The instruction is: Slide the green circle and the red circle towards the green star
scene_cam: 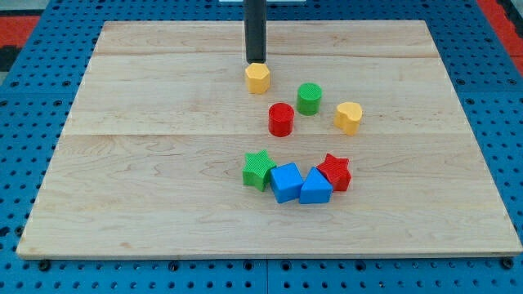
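A lab test bench is suggested — a pale wooden board (163, 204) is laid on a blue perforated surface (24, 139), and small coloured blocks are scattered on it — nothing domestic is seen

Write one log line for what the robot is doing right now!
tip: above yellow hexagon, touching or nearly | green circle, red circle: unpushed, apart | green star: lower, beside blue blocks
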Robot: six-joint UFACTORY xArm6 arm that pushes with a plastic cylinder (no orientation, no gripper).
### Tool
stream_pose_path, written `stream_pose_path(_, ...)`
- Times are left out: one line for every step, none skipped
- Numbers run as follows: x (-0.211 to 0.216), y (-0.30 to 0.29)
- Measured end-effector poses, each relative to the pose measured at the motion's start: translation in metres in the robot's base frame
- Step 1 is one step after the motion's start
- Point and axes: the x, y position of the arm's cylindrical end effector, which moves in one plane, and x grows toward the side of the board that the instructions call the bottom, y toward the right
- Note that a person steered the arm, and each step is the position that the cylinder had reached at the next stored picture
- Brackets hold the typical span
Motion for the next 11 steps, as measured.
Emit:
stream_pose_path(-0.005,0.073)
stream_pose_path(-0.003,0.111)
stream_pose_path(0.024,0.114)
stream_pose_path(0.043,0.114)
stream_pose_path(0.044,0.114)
stream_pose_path(0.044,0.113)
stream_pose_path(0.044,0.111)
stream_pose_path(0.044,0.110)
stream_pose_path(0.045,0.110)
stream_pose_path(0.062,0.106)
stream_pose_path(0.091,0.087)
